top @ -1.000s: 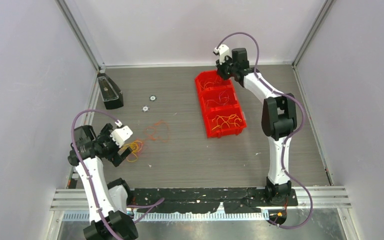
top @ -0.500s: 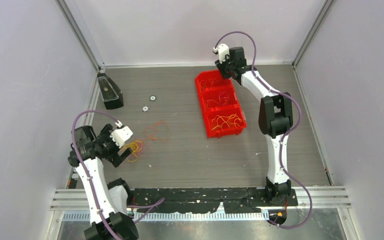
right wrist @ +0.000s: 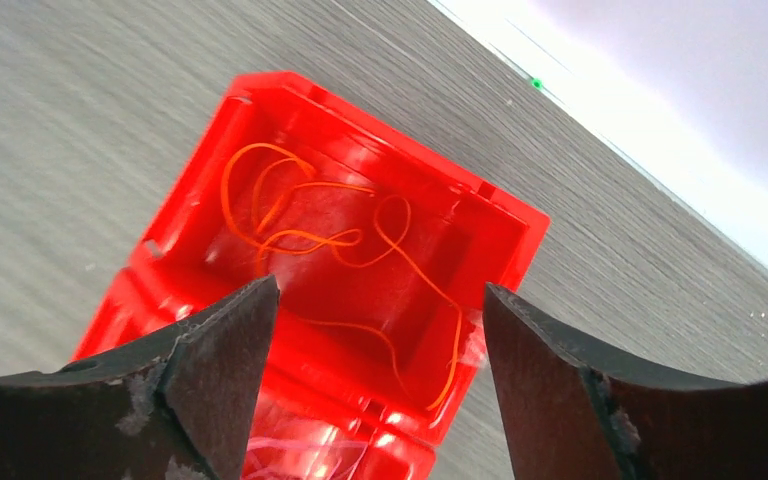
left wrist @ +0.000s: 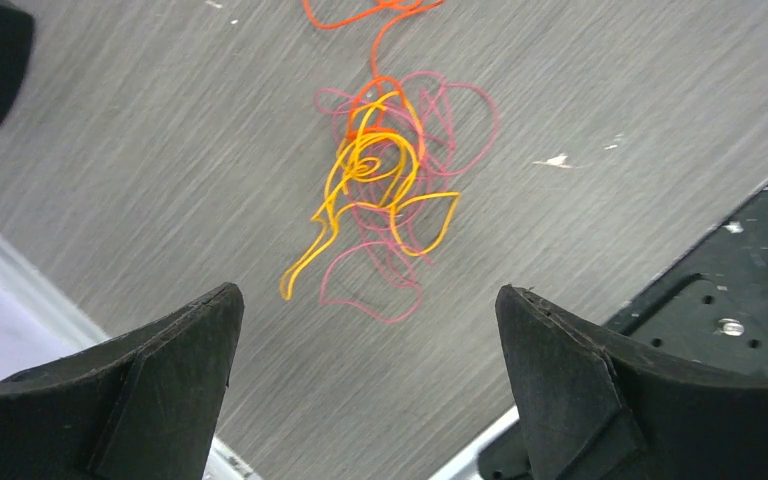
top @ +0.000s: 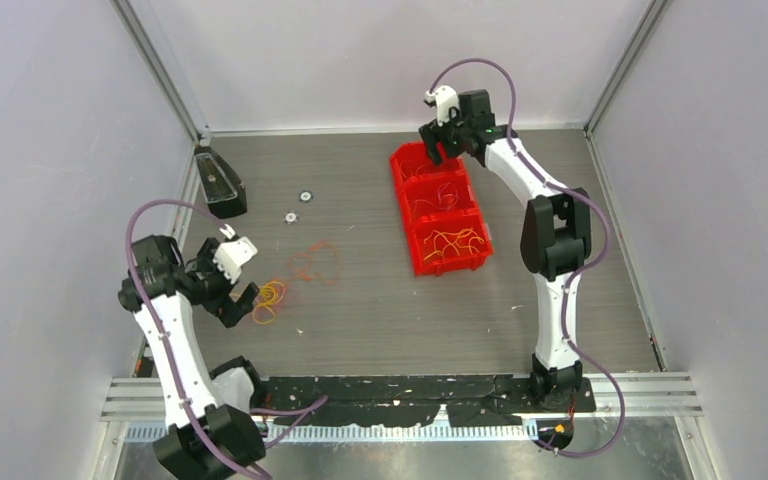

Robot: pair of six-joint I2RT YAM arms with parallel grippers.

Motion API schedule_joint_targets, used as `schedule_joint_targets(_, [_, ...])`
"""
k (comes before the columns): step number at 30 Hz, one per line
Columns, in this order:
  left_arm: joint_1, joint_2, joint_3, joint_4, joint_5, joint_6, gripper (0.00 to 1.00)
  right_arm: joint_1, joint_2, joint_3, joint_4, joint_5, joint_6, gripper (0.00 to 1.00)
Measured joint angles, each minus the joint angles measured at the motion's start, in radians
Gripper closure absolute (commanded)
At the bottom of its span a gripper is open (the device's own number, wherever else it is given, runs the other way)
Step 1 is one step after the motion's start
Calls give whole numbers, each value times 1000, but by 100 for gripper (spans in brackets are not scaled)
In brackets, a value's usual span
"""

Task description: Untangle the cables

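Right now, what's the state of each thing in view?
cable tangle: knotted, lying on the table
left claw: open, empty, above the cable tangle
red bin: upright, strands in all three compartments
orange cables: loose in its far compartment
right claw: open, empty, above that compartment

red bin (top: 451, 264), 2 small discs (top: 306, 196)

right hand (right wrist: 372, 295) opened, left hand (left wrist: 365, 295) still open

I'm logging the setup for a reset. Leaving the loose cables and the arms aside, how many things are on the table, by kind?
Red bin: 1
Small round discs: 2
Black box: 1
Total: 4
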Motion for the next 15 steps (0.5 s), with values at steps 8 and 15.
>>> schedule_joint_targets(8, [-16,227,54,-60,29,-91,0,24,-153,11,-133,-264,64,1])
schedule_joint_targets(15, [-71,356,1,55,-38,-286,0,253,-149,6,-201,-397,86,1])
